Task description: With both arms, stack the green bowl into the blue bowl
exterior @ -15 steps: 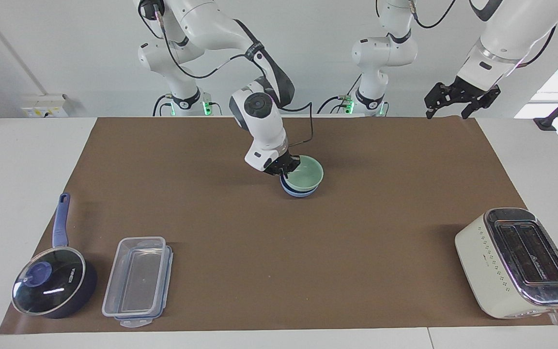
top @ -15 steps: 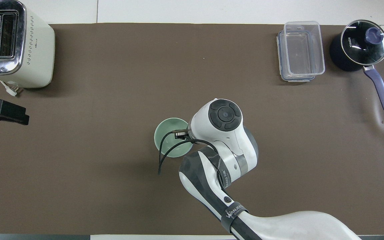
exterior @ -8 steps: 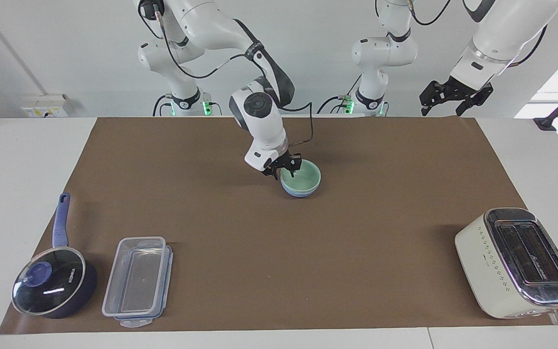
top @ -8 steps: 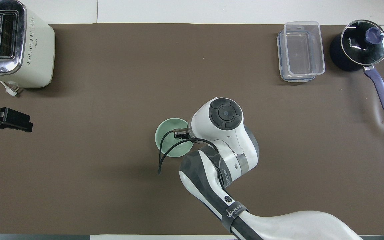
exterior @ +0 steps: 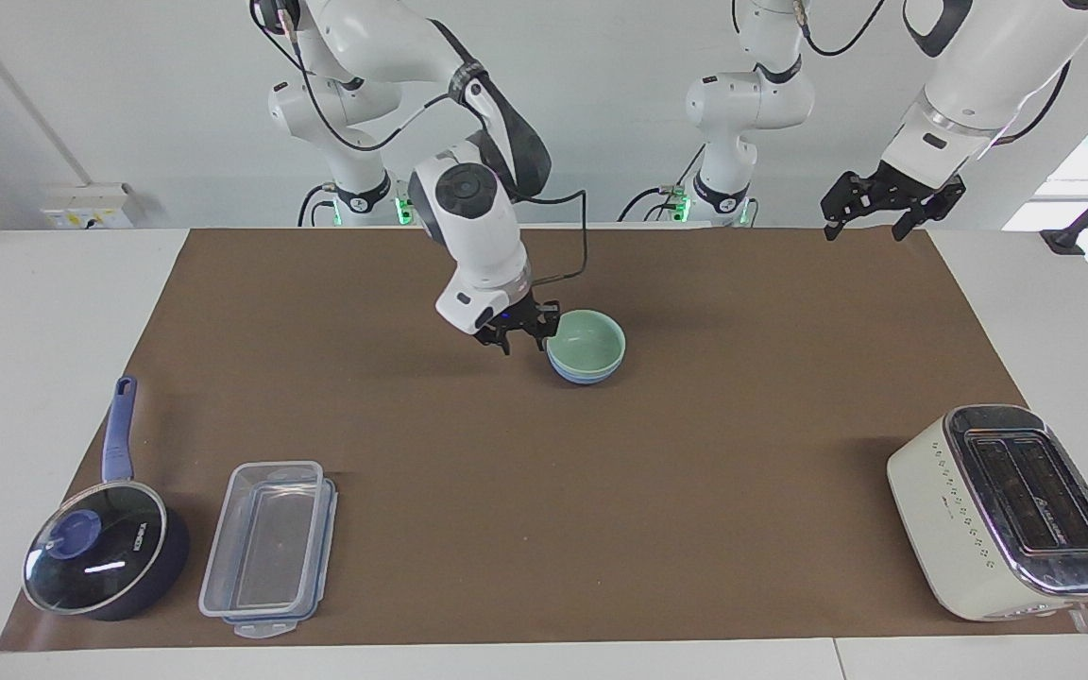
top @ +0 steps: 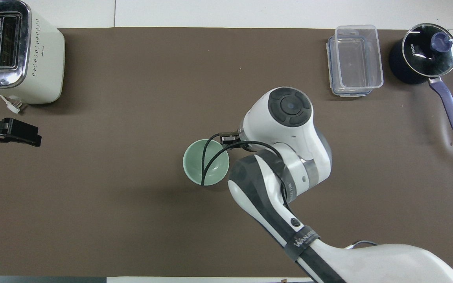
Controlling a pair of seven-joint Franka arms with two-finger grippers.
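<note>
The pale green bowl (exterior: 587, 338) sits nested in the blue bowl (exterior: 583, 376) near the middle of the brown mat; only the blue bowl's lower wall shows. From overhead only the green bowl (top: 206, 162) shows and the blue bowl is hidden under it. My right gripper (exterior: 522, 344) is open and empty, just beside the bowls toward the right arm's end, clear of the rim. In the overhead view it is mostly hidden under its own wrist. My left gripper (exterior: 863, 227) is open and waits raised over the mat's edge at the left arm's end (top: 10, 131).
A cream toaster (exterior: 1007, 510) stands far from the robots at the left arm's end. A clear lidded container (exterior: 270, 548) and a dark pot with a glass lid and blue handle (exterior: 100, 557) stand far from the robots at the right arm's end.
My right gripper let go of the green bowl's rim and drew away toward the right arm's end. The green bowl settled level in the blue bowl. My left gripper shifted slightly.
</note>
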